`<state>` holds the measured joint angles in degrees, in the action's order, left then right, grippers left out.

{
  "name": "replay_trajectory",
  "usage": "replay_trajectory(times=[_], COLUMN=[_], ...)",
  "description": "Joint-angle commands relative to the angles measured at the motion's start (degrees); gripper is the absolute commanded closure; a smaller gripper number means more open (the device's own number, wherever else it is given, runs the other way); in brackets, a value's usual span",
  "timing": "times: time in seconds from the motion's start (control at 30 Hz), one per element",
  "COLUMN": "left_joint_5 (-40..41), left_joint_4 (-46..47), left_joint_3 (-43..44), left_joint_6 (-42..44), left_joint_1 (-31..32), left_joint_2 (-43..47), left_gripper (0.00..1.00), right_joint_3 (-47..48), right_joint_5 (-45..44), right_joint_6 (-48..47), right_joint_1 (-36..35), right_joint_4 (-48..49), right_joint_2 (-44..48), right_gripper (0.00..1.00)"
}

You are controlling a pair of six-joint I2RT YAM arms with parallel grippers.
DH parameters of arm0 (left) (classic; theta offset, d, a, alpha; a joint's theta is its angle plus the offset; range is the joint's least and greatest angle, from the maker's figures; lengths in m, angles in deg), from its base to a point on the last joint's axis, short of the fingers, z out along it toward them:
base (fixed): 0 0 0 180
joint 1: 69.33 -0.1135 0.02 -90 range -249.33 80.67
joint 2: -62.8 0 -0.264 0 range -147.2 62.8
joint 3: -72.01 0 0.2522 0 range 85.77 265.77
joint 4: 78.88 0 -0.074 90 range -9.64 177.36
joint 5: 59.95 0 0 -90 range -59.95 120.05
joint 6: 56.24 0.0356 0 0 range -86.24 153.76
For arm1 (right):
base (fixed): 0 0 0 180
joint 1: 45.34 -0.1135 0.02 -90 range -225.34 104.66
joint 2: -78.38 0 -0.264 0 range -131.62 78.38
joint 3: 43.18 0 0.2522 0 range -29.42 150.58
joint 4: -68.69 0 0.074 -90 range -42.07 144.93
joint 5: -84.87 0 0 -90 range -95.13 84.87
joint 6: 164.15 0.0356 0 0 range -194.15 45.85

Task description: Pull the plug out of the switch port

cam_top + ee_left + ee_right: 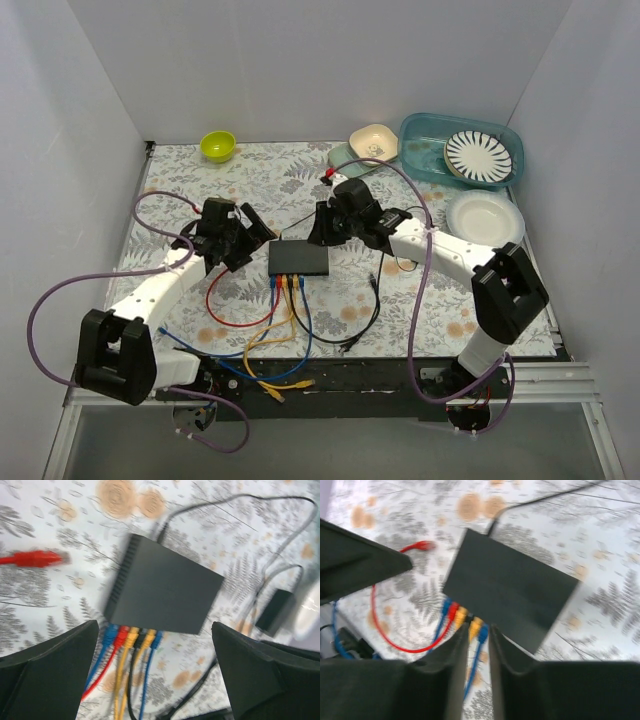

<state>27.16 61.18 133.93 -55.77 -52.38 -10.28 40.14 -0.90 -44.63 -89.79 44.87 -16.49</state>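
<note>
The flower-patterned bench [450,300] carries the switch [298,259] lying flat about midway between the two arms, its sockets facing the near edge. The left gripper [250,242] hangs just off the switch's left side, jaws spread wide and empty. The right gripper [479,630] hangs over the switch's far right part, jaws only a slit apart, also holding nothing. Along the near edge the seated plugs [132,636] sit shoulder to shoulder: blue, red, yellow, one dark, yellow, blue. A loose red plug [37,558] lies on the bench left of the switch, apart from it. From that I judge no plug has been pulled yet and the step in hand is moving in to hold the switch and pull one. Both grippers should move in to the switch, and the wide left fingers should stay off the red cable [380,630], whose other end appears to be seated. The right gripper should press the switch down. The left gripper, narrowed first, should take one plug by its body and draw it straight out toward the near edge. Both wrist views are blurred, so no latch tabs can be made out.
</note>
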Motion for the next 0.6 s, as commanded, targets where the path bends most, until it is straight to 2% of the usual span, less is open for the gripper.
replay_trajectory(times=[0.0,0.03,0.07,0.13,0.17,0.23,0.27,0.3,0.4,0.5,0.57], left_joint_5=[-11.4,-13.4,-14.2,-16.4,-16.9,-17.4,-17.4,-17.1,-16.5,-14.7,-13.6], left_joint_4=[8.5,9.5,10.5,13.7,14.3,15.9,16.3,16.6,18.7,19.2,19.0], left_joint_3=[-6.0,-7.3,-8.5,-12.0,-12.8,-15.5,-16.6,-17.5,-21.2,-23.5,-24.0], left_joint_6=[-2.5,-3.1,-4.2,-4.9,-5.0,-5.4,-5.6,-6.5,-7.6,-7.7,-6.7], left_joint_1=[-0.2,-0.1,-0.2,-0.4,-0.5,-0.7,-0.9,-1.1,-1.6,-1.8,-2.1], left_joint_2=[5.0,5.8,6.9,9.5,10.1,11.7,12.3,13.1,15.1,16.3,16.3], left_gripper=[0.08,0.08,0.09,0.10,0.11,0.14,0.15,0.16,0.20,0.21,0.21], right_joint_3=[-0.2,-1.1,-3.6,-7.1,-10.8,-13.6,-14.4,-14.8,-13.7,-12.8,-10.9], right_joint_5=[13.9,15.7,19.7,24.2,28.9,32.3,35.1,36.5,40.8,41.7,40.3], right_joint_6=[4.0,5.5,10.0,15.6,19.5,29.9,32.9,38.5,45.8,45.7,36.1], right_joint_1=[1.6,2.1,3.6,5.6,7.3,8.4,9.0,9.1,9.1,8.9,8.7], right_joint_4=[13.5,16.1,22.7,31.4,43.2,54.5,59.6,68.9,81.8,80.1,65.3], right_joint_2=[-4.4,-5.1,-5.8,-7.9,-8.7,-12.6,-14.0,-17.6,-24.5,-25.9,-24.4], right_gripper=[0.81,0.83,0.82,0.77,0.75,0.71,0.71,0.71,0.70,0.69,0.72])
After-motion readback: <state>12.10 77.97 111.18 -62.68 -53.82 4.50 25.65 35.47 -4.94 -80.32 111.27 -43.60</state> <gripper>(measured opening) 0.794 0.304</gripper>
